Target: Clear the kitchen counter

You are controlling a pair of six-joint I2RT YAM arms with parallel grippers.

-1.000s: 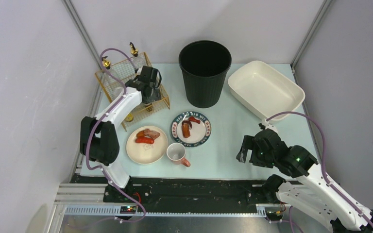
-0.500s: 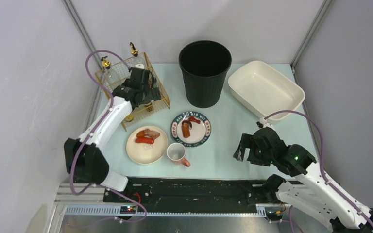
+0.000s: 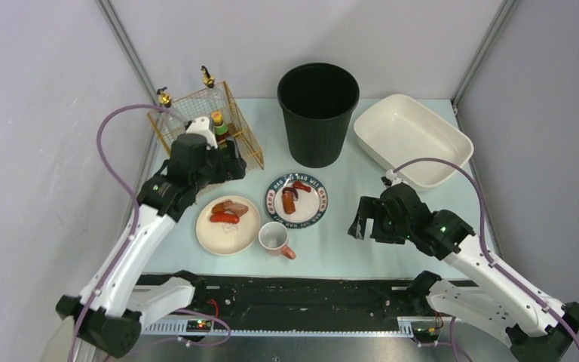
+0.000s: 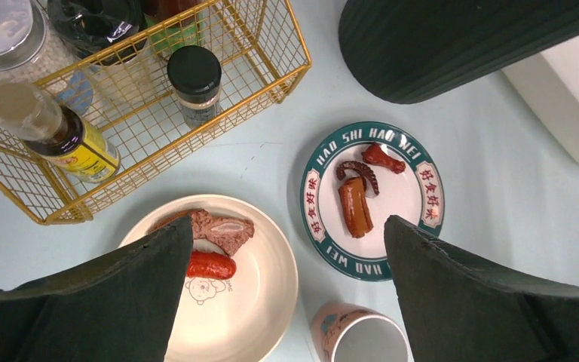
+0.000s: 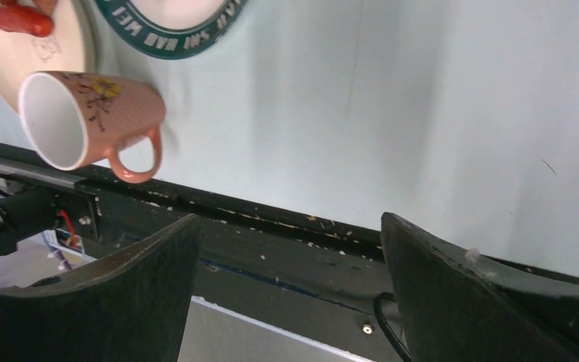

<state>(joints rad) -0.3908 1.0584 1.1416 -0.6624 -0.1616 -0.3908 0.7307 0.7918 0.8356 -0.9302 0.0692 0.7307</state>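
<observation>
Above the cream plate [image 4: 265, 290], the left claw [image 4: 286, 222] hangs wide open, empty, seemingly poised for pickup; the right claw [image 5: 288, 219] also gapes empty.

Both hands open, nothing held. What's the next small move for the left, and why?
Probably lower the left hand to the cream plate and grip its rim. The hand hangs open with that plate below it in its wrist view, a sausage lies on the plate, and the bin stands close behind for tipping it out.
</observation>
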